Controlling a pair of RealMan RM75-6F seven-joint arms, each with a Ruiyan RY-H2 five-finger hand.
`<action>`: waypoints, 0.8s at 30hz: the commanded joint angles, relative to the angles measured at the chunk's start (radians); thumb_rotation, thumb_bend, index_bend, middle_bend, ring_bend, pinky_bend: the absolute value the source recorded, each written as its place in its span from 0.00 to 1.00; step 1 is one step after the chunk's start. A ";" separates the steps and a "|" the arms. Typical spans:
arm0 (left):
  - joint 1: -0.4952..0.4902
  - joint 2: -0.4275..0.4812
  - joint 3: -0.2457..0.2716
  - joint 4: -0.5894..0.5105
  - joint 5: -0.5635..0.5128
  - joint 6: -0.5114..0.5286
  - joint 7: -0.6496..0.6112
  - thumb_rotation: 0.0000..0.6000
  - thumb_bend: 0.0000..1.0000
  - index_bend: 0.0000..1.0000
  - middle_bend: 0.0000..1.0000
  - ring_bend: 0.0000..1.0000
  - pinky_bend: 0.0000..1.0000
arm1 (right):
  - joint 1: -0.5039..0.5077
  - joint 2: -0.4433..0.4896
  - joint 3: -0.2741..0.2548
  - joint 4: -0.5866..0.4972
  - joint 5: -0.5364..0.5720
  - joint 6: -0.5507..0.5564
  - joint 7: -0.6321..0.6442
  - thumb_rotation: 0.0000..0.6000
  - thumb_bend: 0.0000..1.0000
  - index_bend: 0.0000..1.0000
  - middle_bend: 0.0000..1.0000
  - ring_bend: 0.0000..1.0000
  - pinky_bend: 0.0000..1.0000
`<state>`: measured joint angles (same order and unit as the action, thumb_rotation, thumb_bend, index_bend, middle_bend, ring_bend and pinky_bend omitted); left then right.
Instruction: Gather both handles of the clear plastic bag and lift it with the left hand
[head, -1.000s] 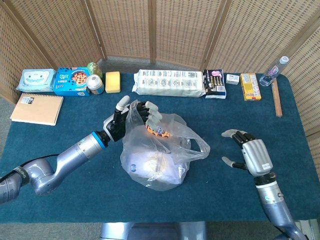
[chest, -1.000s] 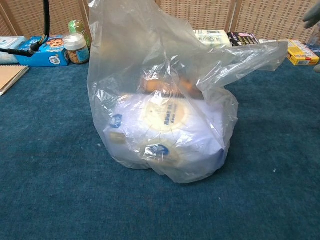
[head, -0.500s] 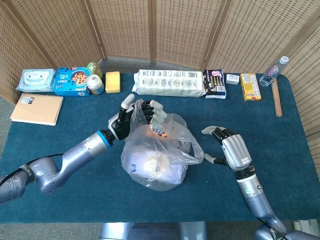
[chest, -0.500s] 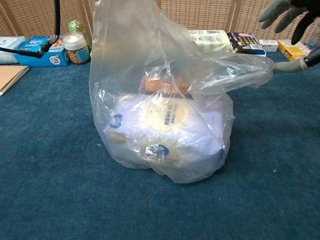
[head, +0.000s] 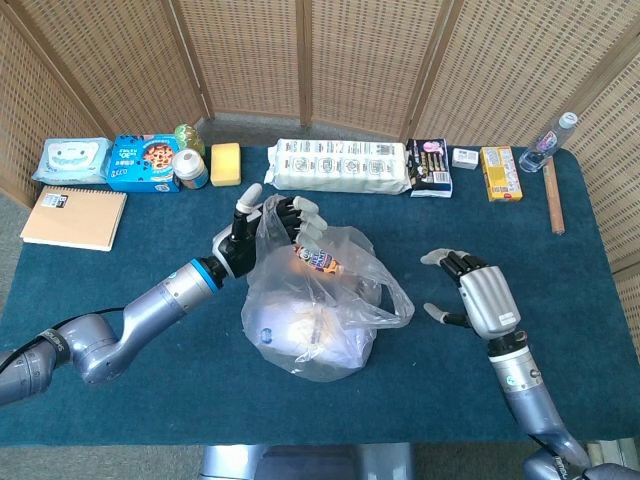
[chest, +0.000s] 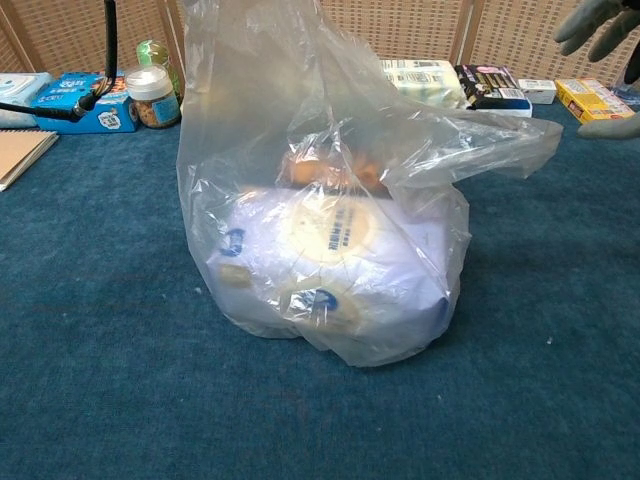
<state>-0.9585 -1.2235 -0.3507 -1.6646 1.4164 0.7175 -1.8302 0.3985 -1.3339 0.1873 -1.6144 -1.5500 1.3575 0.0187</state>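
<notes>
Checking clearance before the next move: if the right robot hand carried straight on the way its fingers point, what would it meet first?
Probably the bag's loose handle: the right robot hand points left toward it, with bare tabletop between. Height is unclear.

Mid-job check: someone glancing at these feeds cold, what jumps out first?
The clear plastic bag bulging with a white package and a smaller orange item sits mid-table on the blue cloth and fills the chest view. The left hand holds its far-left handle up, while the other handle droops toward the right hand, which hovers open beside it, not touching. A row of groceries lines the far edge.
</notes>
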 joint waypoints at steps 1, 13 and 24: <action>0.000 -0.002 0.000 0.001 0.005 0.002 -0.002 0.00 0.18 0.35 0.41 0.39 0.39 | -0.001 0.010 -0.002 0.001 0.002 0.000 0.003 1.00 0.19 0.29 0.32 0.35 0.44; 0.005 0.001 0.005 0.004 0.013 0.006 -0.014 0.00 0.18 0.35 0.41 0.39 0.39 | -0.006 0.053 -0.029 -0.008 0.013 -0.024 -0.039 1.00 0.19 0.29 0.32 0.35 0.43; 0.005 -0.004 0.005 0.010 0.008 0.006 -0.014 0.00 0.18 0.35 0.41 0.39 0.39 | 0.021 -0.015 -0.038 -0.014 0.003 -0.045 -0.012 1.00 0.19 0.29 0.32 0.35 0.43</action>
<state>-0.9532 -1.2271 -0.3456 -1.6543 1.4247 0.7237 -1.8439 0.4110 -1.3306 0.1447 -1.6309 -1.5455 1.3134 -0.0015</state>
